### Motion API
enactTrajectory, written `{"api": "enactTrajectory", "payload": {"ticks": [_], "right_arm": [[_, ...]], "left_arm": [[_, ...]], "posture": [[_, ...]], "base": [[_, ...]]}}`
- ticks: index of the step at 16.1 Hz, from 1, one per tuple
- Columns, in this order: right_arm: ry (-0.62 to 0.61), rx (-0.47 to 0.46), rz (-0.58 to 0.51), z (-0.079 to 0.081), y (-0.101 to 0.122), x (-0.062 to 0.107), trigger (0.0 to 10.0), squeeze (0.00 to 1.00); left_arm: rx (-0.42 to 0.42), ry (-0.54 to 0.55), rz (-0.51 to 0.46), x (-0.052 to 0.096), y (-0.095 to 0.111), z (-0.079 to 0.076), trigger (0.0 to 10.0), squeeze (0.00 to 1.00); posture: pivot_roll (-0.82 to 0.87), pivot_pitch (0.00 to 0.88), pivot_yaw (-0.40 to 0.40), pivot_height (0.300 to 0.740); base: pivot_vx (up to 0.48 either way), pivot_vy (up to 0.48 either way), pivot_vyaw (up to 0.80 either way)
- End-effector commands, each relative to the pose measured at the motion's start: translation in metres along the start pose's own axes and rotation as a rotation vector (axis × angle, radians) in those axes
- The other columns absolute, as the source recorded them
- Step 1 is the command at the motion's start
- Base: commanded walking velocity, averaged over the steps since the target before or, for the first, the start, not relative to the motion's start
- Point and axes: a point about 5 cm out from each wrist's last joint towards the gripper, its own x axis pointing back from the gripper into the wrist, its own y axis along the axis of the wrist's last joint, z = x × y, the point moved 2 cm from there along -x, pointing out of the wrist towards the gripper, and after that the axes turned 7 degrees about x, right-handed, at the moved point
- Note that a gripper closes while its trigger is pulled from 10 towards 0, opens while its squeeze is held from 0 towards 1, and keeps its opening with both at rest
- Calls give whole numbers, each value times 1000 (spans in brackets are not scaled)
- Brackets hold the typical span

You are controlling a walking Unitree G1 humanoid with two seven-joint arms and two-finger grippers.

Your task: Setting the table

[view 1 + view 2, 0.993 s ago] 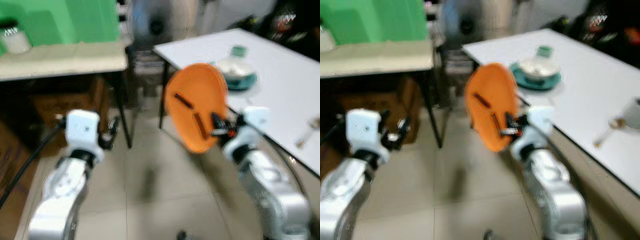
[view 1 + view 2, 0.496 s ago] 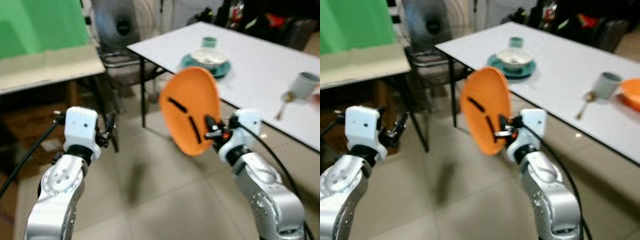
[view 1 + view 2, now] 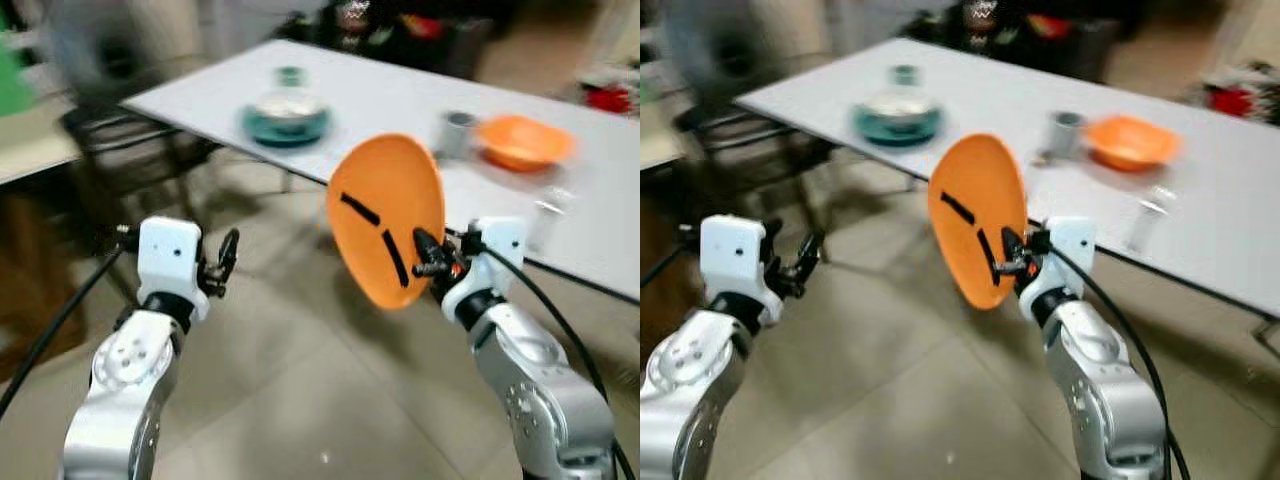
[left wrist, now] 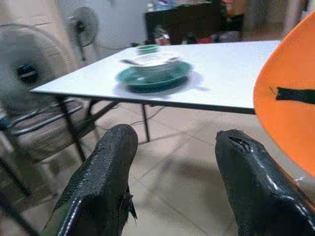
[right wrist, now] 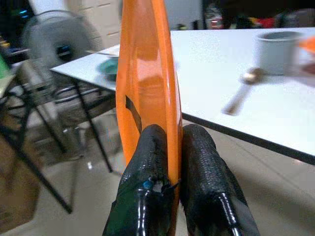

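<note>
My right gripper (image 3: 428, 255) is shut on the rim of an orange plate (image 3: 385, 218), held on edge in the air in front of the white table (image 3: 400, 100). In the right wrist view both black fingers (image 5: 150, 162) pinch the orange plate (image 5: 147, 83). On the table stand a teal plate with a white bowl (image 3: 285, 110), a small teal cup (image 3: 290, 74), a grey cup (image 3: 458, 130), a spoon (image 5: 241, 93) and an orange bowl (image 3: 520, 140). My left gripper (image 3: 226, 262) is open, empty and raised over the floor.
A fan (image 4: 27, 73) and a dark chair (image 3: 120, 130) stand at the table's left end. A fork sits near the table's front edge. Tiled floor (image 3: 300, 400) lies between me and the table. Dark furniture and clutter (image 3: 400, 25) line the back.
The whole view has swung to the right along the white table: the green wall has almost left the frame, and the orange bowl and more of the tabletop have come in. The plate stays gripped.
</note>
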Motion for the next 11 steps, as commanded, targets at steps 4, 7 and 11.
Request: {"api": "enactTrajectory", "payload": {"ticks": [4,7,11], "right_arm": [[1,16,-56,-1,14,0,10000,0],[9,16,-59,1,14,0,10000,0],[8,18,-58,1,14,1,10000,0]], "left_arm": [[6,0,6,0,-1,-1,10000,0],[6,2,10,1,-2,0,10000,0],[-4,7,24,0,-4,1,10000,0]], "posture": [[-41,1,31,740],[-41,0,30,740],[-44,0,33,740]], "base": [[0,0,-781],[0,464,-531],[0,448,0]]}}
